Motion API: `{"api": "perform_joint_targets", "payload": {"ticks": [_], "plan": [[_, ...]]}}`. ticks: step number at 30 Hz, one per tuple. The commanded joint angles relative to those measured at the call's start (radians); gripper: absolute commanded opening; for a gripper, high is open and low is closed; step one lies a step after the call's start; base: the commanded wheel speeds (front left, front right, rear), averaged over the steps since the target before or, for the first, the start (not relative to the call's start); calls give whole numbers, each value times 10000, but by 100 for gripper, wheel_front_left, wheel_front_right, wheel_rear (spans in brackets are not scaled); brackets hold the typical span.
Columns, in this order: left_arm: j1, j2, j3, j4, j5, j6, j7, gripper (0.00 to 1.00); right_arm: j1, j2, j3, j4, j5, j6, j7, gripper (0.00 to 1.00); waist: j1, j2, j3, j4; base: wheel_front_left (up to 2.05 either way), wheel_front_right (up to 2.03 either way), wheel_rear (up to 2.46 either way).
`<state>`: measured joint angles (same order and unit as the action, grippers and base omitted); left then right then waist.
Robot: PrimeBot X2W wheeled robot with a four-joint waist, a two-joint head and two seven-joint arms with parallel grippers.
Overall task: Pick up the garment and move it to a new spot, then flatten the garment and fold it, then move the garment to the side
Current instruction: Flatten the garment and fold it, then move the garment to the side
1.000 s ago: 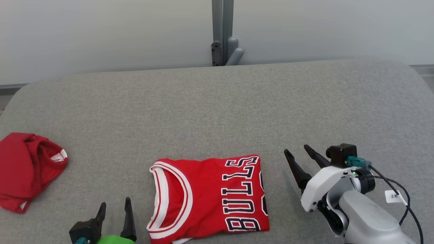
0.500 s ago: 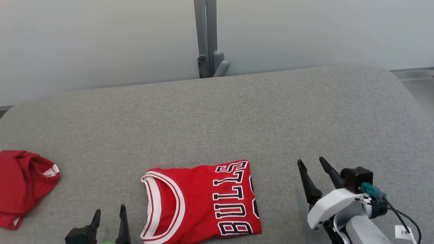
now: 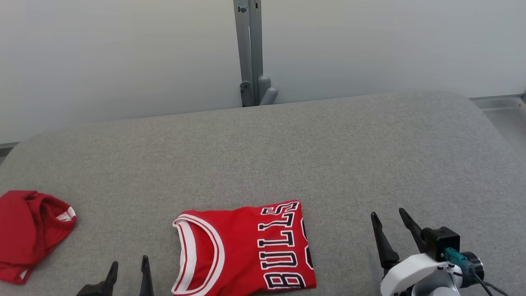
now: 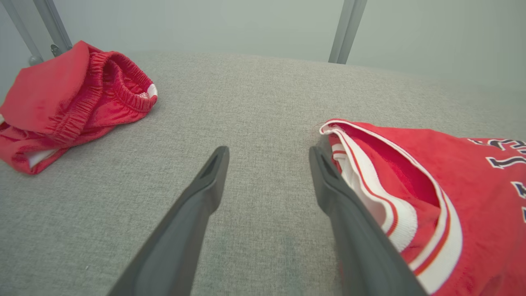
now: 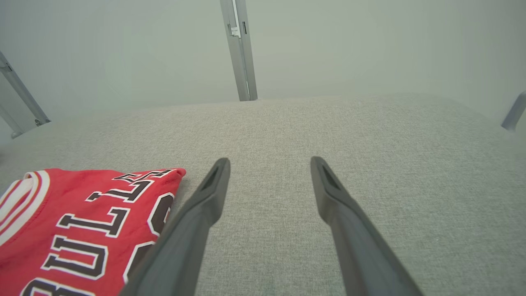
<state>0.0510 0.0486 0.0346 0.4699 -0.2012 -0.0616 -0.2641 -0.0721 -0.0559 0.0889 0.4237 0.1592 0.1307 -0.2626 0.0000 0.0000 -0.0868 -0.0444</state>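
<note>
red jersey [image 3: 242, 250] just beside left tool [image 3: 129, 261]

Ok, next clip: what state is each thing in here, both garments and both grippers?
Bulls jersey: folded, lying flat on the grey surface, collar toward the robot's left, held by neither gripper.
Second red garment: bunched up, elastic waistband showing, lying apart at the far left.
Left gripper: open, empty, just left of the jersey's collar.
Right gripper: open, empty, right of the jersey and clear of it.
</note>
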Motion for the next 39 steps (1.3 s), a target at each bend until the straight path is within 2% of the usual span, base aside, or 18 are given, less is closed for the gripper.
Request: {"api": "perform_joint_targets", "payload": {"ticks": [1,9,26,32,39], "plan": [[104,38,32,-93,49,-46,3,100,182,-13,-58,-144,-166,-1,-28,100,0,0,-12,-9,0,0,0],[264,38,39,-410,-37,-59,3,100,538,30,-239,-670,-475,-1,-29,100,0,0,-28,-65,0,0,0],[205,38,-202,-439,-165,77,3,100,520,42,-108,-672,-310,-1,-29,100,0,0,137,-6,0,0,0],[44,38,-442,-420,-140,102,3,100,361,43,281,-426,-99,-1,-29,100,0,0,537,305,0,0,0],[-164,39,-798,-323,-93,86,3,100,-16,34,1238,184,904,-1,-29,100,0,0,1169,956,0,0,0]]}}
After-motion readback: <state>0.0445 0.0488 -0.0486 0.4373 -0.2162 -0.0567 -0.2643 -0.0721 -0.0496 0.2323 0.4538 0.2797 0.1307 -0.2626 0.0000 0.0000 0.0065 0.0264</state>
